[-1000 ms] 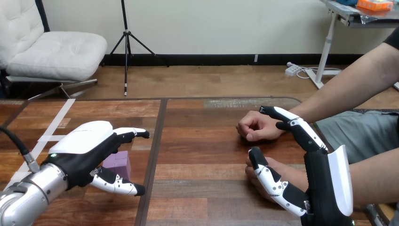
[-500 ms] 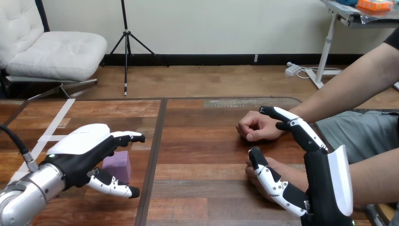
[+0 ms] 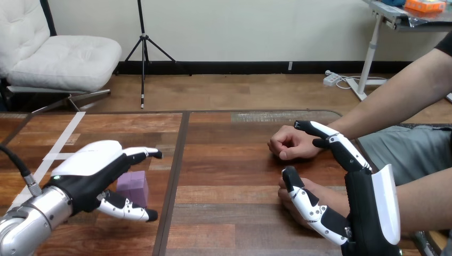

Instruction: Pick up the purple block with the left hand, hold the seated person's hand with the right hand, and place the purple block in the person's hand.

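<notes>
One pale purple block (image 3: 136, 184), cube-shaped, matte.

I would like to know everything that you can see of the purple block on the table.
The purple block is a small matte light-purple cube with straight edges. It rests flat on the wooden table, left of its dark seam. The left hand hides its left part: fingers reach over its top, the thumb lies in front. Whether they touch it I cannot tell.

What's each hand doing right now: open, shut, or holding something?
Left hand: open, fingers spread over the purple block, not gripping it.
Right hand: open, fingers partly bent, thumb lying over the person's nearer hand.
</notes>
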